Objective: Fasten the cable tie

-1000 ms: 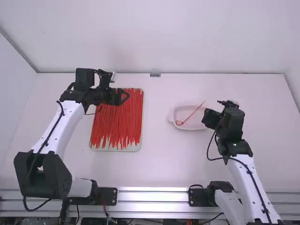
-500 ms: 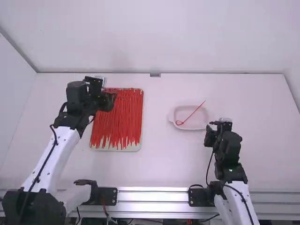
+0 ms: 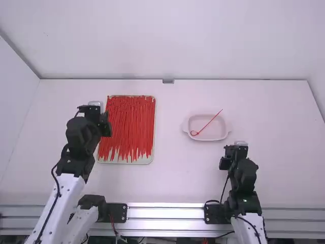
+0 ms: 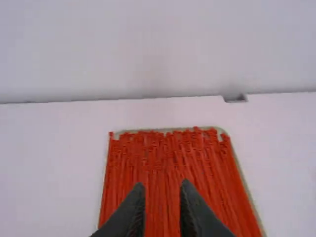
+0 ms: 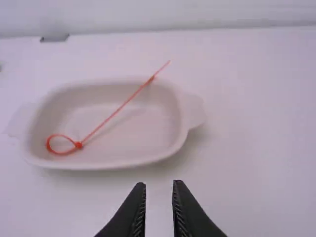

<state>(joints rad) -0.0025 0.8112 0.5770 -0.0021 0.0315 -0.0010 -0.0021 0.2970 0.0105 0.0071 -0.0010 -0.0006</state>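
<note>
Red cable ties (image 4: 170,163) lay packed side by side on a flat tray (image 3: 125,162), covering it almost from edge to edge. My left hand (image 4: 160,185) hung over that bundle, its fingers drawn close together with only a slim gap between them, gripping nothing. Well to the right on the worktop (image 3: 264,101) stood a white dish (image 5: 190,111) with small handles. In it lay one looped tie (image 5: 98,126), fastened into a small ring at one end, its long tail slanting out over the far rim. My right hand (image 5: 158,185) hovered just short of the dish's near side, fingers likewise close together and empty.
</note>
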